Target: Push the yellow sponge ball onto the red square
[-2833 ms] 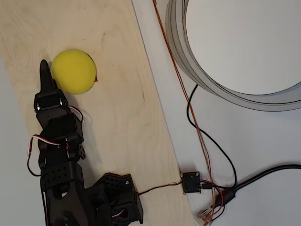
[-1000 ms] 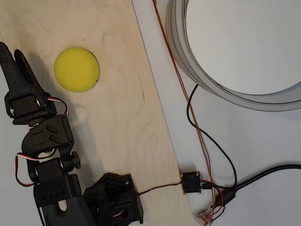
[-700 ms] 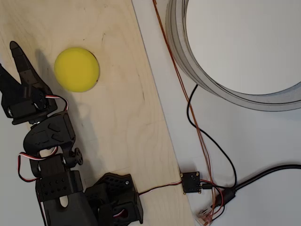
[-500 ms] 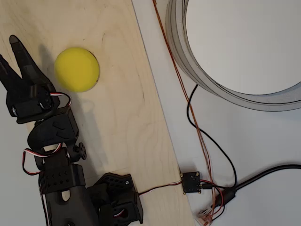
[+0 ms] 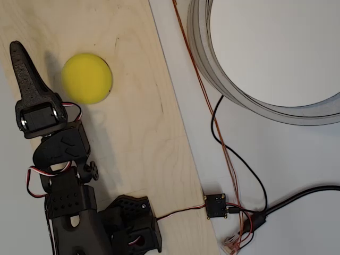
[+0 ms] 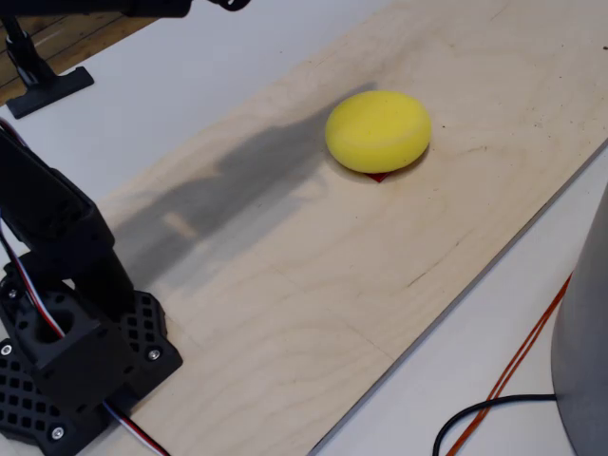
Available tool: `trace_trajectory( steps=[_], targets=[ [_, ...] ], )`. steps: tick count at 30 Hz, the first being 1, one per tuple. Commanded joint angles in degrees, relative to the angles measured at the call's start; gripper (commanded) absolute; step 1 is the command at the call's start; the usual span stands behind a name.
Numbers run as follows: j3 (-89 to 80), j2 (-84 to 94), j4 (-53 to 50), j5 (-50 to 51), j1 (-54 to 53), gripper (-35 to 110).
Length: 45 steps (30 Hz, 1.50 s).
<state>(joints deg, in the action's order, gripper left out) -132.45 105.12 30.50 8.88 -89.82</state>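
Yellow sponge ball covers red square; gripper slightly open, empty, left of ball; no legible writing.

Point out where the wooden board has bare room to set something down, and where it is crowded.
Bare: the wooden board right of and below the yellow sponge ball, up to its edge by the orange wire. Crowded: the board's left side, taken by the gripper and arm base, and the ball's spot over the red square.

Overhead looks straight down on my surface; the fixed view sits low beside my base, close, sharing the plywood.
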Motion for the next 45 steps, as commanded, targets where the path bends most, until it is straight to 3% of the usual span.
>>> trace_trajectory(
  steps=[1, 3, 7, 11, 21, 22, 23, 26, 28, 35, 38, 45],
  targets=[
    [-1.3, 4.4, 0.2, -6.6, 1.1, 33],
    [-0.9, 5.9, 0.2, -8.3, 1.1, 25],
    [-1.6, 6.6, 0.4, -5.7, 0.7, 24],
    [-1.6, 6.6, 1.5, -1.8, -0.3, 0],
    [-0.6, 2.5, -2.3, 6.3, -2.9, 0],
    [-0.8, 3.1, -2.3, 5.0, -2.5, 3],
    [-1.5, 3.7, -1.5, 0.8, -1.2, 21],
    [-3.4, 6.9, -0.7, -7.4, 1.6, 30],
    [-3.3, 8.8, -0.7, -8.5, 1.8, 21],
    [-2.6, 9.2, -0.7, -8.5, 1.3, 21],
    [-1.3, 9.1, -0.4, -8.3, 1.5, 0],
    [2.3, 7.8, -7.9, -4.1, 0.2, 0]
  ],
)
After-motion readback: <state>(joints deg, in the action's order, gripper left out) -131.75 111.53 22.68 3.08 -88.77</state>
